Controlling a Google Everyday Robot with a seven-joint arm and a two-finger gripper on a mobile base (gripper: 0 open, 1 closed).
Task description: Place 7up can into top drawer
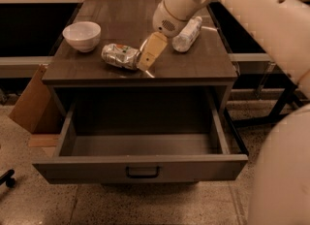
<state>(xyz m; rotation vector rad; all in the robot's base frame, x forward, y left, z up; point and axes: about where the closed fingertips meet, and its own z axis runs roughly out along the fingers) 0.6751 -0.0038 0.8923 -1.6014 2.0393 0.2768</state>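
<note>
The 7up can (pixel 120 56), silvery and dented with green and red marks, lies on its side on the dark cabinet top (pixel 203 64). My gripper (pixel 149 54) hangs from the white arm and reaches down just right of the can, its tan fingers (pixel 151 50) touching or nearly touching the can's right end. The top drawer (pixel 140 167) is pulled fully open below the cabinet top, empty inside, with its dark bar handle (pixel 143 172) at the front middle.
A white bowl (pixel 81 35) stands on the cabinet top left of the can. A clear plastic bottle (pixel 187 34) lies at the back right behind the arm. A cardboard box (pixel 30 104) leans on the floor at the left. My arm's white body fills the right side.
</note>
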